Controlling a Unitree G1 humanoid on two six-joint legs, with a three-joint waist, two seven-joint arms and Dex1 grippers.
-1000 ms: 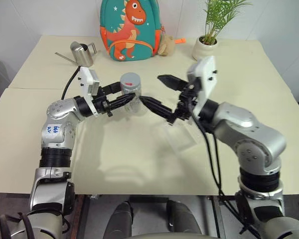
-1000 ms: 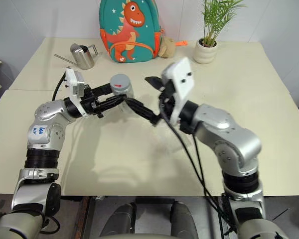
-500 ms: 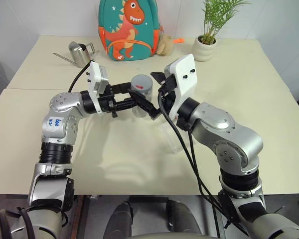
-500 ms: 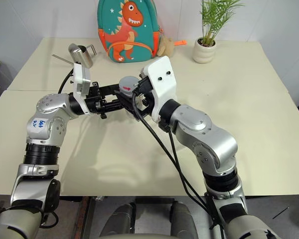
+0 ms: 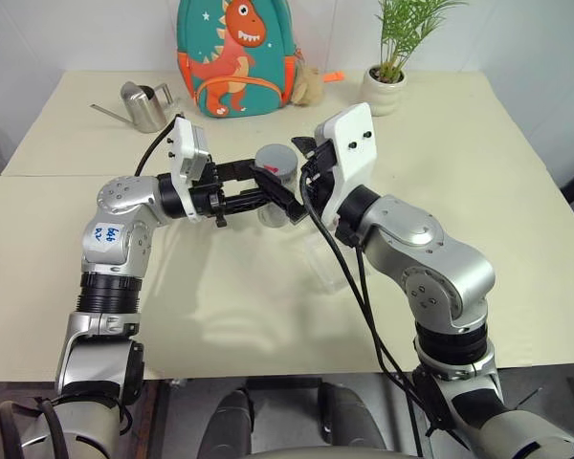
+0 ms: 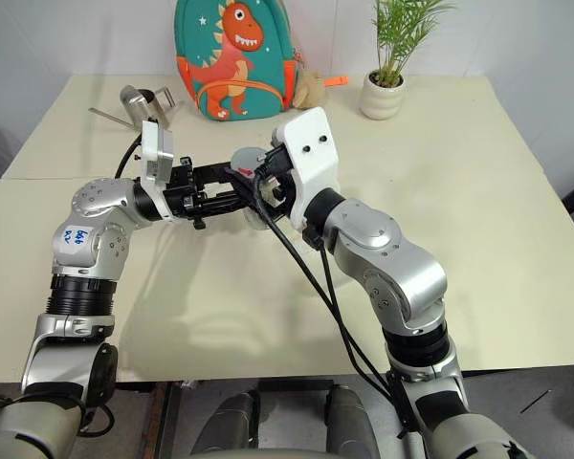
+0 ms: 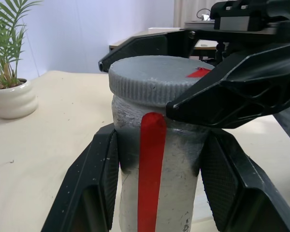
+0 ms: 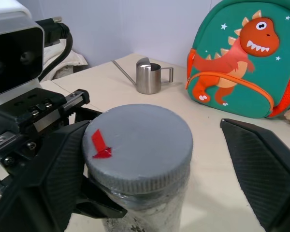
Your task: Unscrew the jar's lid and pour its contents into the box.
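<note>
The jar (image 7: 176, 179), a silver cylinder with a red stripe, hangs upright above the table with my left gripper (image 5: 266, 198) shut on its body. Its grey lid (image 8: 140, 145), marked with a red arrow, is on the jar. My right gripper (image 8: 154, 140) straddles the lid from the side and is open: one finger (image 8: 63, 164) lies against the lid's rim, the other finger (image 8: 261, 169) stands well apart from it. The contents are hidden inside the jar. The clear box (image 5: 327, 268) rests on the table under my right forearm.
At the back of the table stand a steel watering can (image 5: 143, 105), a green dinosaur backpack (image 5: 234, 53) with a small plush toy (image 5: 311, 84) beside it, and a white plant pot (image 5: 383, 88). Cables hang from both wrists.
My right gripper has swung in from the right onto the lid, and its fingers are still about as wide open as before. The left gripper still holds the jar, shifted slightly toward the right arm.
</note>
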